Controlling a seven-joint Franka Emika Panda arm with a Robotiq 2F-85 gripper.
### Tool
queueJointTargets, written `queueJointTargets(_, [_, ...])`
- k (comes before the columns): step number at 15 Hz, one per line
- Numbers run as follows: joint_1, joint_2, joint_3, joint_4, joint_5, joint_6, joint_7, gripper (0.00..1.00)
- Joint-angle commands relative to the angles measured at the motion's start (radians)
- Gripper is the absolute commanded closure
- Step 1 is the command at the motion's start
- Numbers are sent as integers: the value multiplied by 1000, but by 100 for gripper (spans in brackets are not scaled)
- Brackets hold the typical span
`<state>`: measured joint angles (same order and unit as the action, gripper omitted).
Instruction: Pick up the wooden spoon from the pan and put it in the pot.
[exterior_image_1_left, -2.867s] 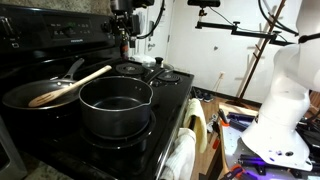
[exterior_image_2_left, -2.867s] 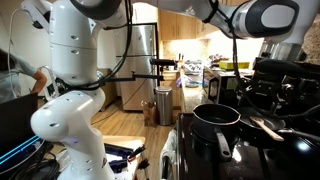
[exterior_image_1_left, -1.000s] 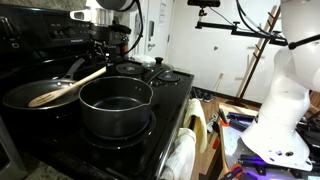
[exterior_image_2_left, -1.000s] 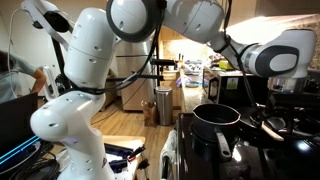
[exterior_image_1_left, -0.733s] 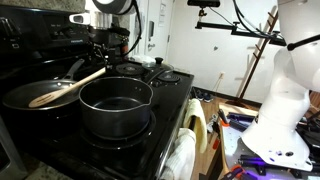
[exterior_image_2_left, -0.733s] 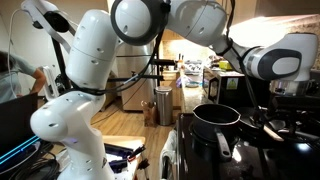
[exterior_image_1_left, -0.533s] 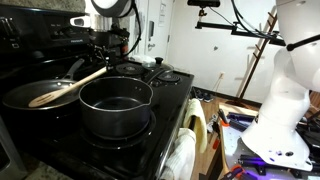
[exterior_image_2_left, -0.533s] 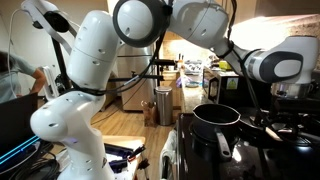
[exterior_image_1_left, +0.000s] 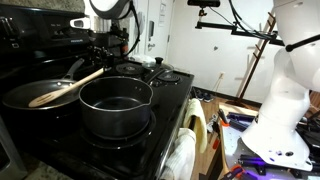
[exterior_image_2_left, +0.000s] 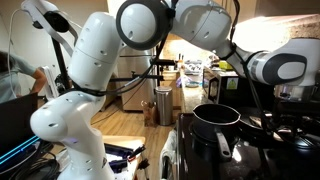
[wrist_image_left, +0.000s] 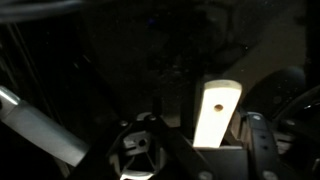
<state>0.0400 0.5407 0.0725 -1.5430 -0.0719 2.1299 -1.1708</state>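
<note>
The wooden spoon (exterior_image_1_left: 70, 85) lies across the black pan (exterior_image_1_left: 18, 97) at the left of the stove, with its handle end rising toward the back right. My gripper (exterior_image_1_left: 101, 60) sits low over that handle end. In the wrist view the pale handle tip (wrist_image_left: 215, 108) stands between the two dark fingers (wrist_image_left: 262, 150) of the gripper (wrist_image_left: 200, 145). A gap shows on the left side, so the jaws are open around the handle. The deep dark pot (exterior_image_1_left: 115, 122) stands empty in front, right of the pan, and shows too in an exterior view (exterior_image_2_left: 215, 117).
The pan's silver handle (exterior_image_1_left: 72, 68) points toward the back, close beside my gripper. Small items (exterior_image_1_left: 157, 66) sit beyond the burners. The stove's raised control panel (exterior_image_1_left: 45, 38) runs behind. A cloth (exterior_image_1_left: 185, 150) hangs over the front edge.
The arm has come from the back of the stove down to the spoon's handle end. Over the last second it has hardly moved. Spoon, pan and pot have stayed put.
</note>
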Motion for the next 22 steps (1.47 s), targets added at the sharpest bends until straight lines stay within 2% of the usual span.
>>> queueJointTargets(1, [-10, 13, 10, 38, -29, -21, 5, 66])
queueJointTargets(5, [-15, 11, 13, 45, -17, -14, 4, 93])
queueJointTargets(14, [-34, -23, 11, 72, -7, -44, -1, 91])
queueJointTargets(22, [-36, -110, 8, 114, -12, -172, -10, 91])
